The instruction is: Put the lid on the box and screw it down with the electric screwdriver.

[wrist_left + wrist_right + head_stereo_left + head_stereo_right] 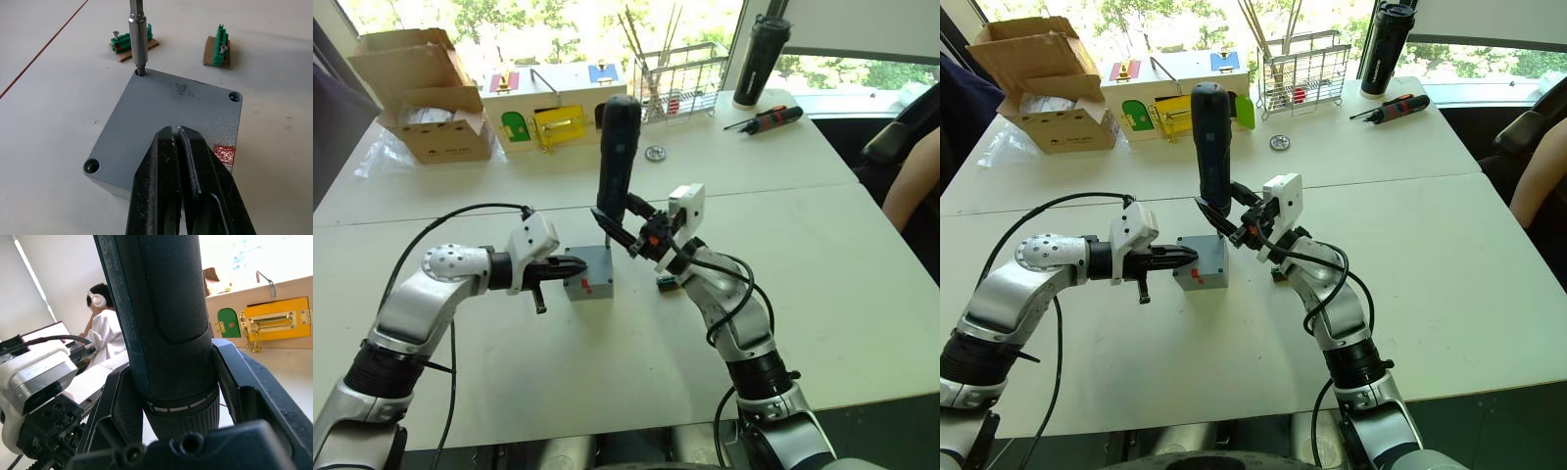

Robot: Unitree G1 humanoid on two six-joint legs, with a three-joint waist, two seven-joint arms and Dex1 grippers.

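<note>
Standing upright in the clamping right gripper, the electric screwdriver is seating its bit in 1 far corner hole of the lid on the box, while the left gripper, fingers together, is pressing the lid's left part.

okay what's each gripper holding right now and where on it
The right gripper clamps the electric screwdriver around its lower body. The left gripper, shut, holds nothing; it rests on the lid.

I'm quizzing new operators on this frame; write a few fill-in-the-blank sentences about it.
1. The right gripper holds the ____ upright.
2. Its bit sits in a ____ hole of the lid.
3. The left gripper, shut, rests on the ____.
4. The red mark is on the ____.

Missing: screwdriver; corner; lid; box
</note>
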